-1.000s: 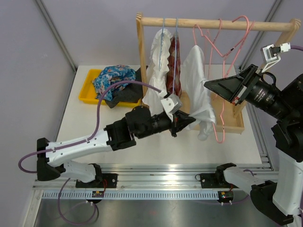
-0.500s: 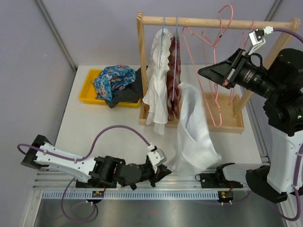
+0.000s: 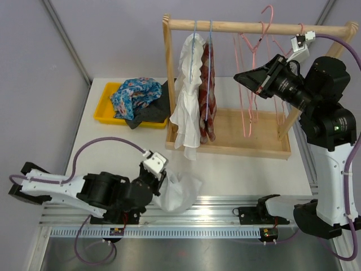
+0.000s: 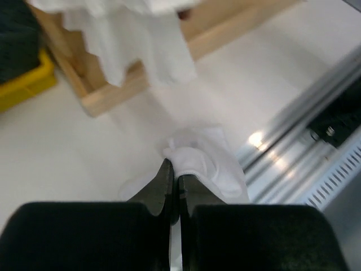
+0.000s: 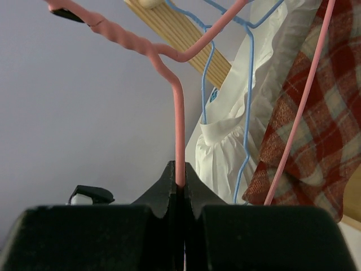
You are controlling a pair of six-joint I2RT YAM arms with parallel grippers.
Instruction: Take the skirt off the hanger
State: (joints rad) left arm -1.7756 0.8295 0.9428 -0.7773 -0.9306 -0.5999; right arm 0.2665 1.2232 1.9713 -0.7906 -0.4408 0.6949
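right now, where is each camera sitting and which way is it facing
Top external: above and behind, looking down at table, wooden rack, yellow tray; left arm and right arm show.
Left wrist: low over the table, facing the white skirt pinched in the shut left gripper.
Right wrist: raised, facing up the pink hanger clamped in the shut right gripper.
Shared: top and left wrist both show the skirt.

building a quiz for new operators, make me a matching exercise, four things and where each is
Things:
1 crumpled white cloth skirt
2 pink wire hanger
3 red plaid garment
4 yellow plastic tray

Places:
A on a blue hanger on the wooden rail
B far left of the table, holding clothes
C pinched in the right gripper
D near table edge, pinched in the left gripper

Pairs: 1-D; 2-C; 3-A; 4-B
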